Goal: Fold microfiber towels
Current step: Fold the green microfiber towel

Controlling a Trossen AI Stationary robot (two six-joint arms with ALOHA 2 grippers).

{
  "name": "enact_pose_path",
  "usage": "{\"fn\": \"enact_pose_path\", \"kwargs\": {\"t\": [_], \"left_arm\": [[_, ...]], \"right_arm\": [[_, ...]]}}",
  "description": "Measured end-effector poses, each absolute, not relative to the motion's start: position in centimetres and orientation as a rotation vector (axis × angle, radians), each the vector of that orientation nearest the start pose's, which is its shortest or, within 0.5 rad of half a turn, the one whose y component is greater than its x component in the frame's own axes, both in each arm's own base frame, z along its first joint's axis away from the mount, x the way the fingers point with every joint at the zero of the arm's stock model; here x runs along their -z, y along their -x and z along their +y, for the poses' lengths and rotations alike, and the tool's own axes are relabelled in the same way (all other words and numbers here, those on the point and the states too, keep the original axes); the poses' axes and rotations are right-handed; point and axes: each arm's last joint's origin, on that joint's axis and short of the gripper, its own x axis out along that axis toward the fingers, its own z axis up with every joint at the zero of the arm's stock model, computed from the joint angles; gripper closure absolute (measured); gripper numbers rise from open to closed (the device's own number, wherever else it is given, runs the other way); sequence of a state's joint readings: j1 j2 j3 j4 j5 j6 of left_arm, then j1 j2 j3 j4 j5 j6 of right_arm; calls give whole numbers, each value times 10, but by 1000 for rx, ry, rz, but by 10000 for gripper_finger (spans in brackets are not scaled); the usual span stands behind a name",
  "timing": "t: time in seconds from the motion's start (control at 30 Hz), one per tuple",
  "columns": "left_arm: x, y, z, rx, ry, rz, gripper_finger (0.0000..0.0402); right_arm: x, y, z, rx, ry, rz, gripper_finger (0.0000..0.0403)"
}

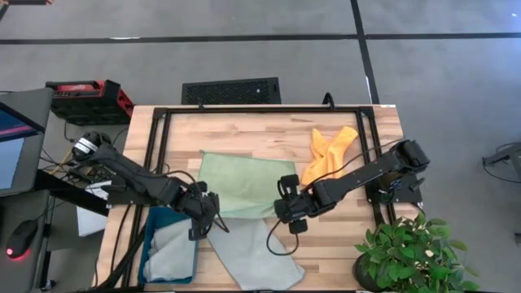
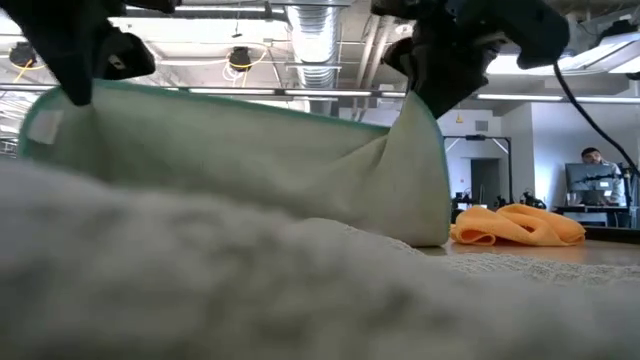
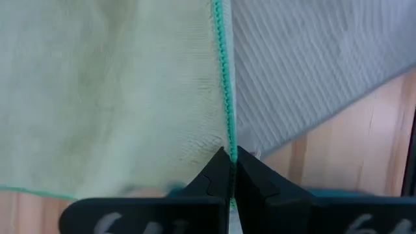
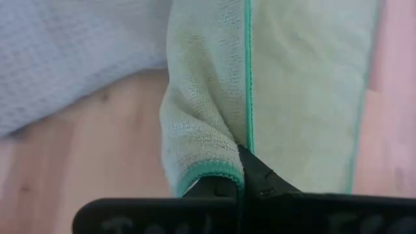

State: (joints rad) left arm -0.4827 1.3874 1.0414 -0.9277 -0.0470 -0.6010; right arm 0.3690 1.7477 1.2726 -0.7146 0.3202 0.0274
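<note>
tabletop: green towel point(image 1: 238, 184) long axis left-right

Both hands, left hand point(image 1: 203, 213) and right hand point(image 1: 287, 213), grip the green towel point(image 1: 237, 185) (near corners).

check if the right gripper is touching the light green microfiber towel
Touching. The right wrist view shows the right gripper shut on the light green microfiber towel, its teal-stitched edge pinched between the fingers.

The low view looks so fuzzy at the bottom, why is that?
Low view: a pale grey-blue towel lies right before the lens, out of focus; the green towel behind, lifted by both hands, is sharper. High view: everything evenly sharp, soft shadows.
</note>
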Motion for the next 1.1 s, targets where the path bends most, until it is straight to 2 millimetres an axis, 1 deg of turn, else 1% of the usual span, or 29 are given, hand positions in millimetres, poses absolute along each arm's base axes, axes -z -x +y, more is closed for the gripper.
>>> {"fn": "enact_pose_path", "kwargs": {"t": [0.07,0.17,0.23,0.3,0.37,0.47,0.6,0.7,1.1], "left_arm": [[-242,-226,-118,-3,187,1279,401],[-237,-226,-119,-13,181,1317,401],[-233,-232,-121,-1,191,1311,401],[-230,-228,-118,-29,161,1358,401],[-229,-233,-117,-42,172,1343,401],[-226,-231,-110,-125,162,1380,401],[-224,-235,-100,-196,138,1369,401],[-223,-239,-91,-210,118,1375,401],[-223,-246,-43,-423,40,1371,401]], "right_arm": [[-215,-325,119,-37,371,1126,397],[-208,-331,122,-43,342,1125,397],[-202,-330,122,-33,343,1157,397],[-199,-334,120,-10,343,1148,397],[-199,-332,117,28,348,1168,397],[-200,-335,109,80,336,1156,397],[-199,-338,96,126,316,1176,397],[-198,-339,85,178,314,1186,397],[-199,-345,43,332,290,1208,397]]}}
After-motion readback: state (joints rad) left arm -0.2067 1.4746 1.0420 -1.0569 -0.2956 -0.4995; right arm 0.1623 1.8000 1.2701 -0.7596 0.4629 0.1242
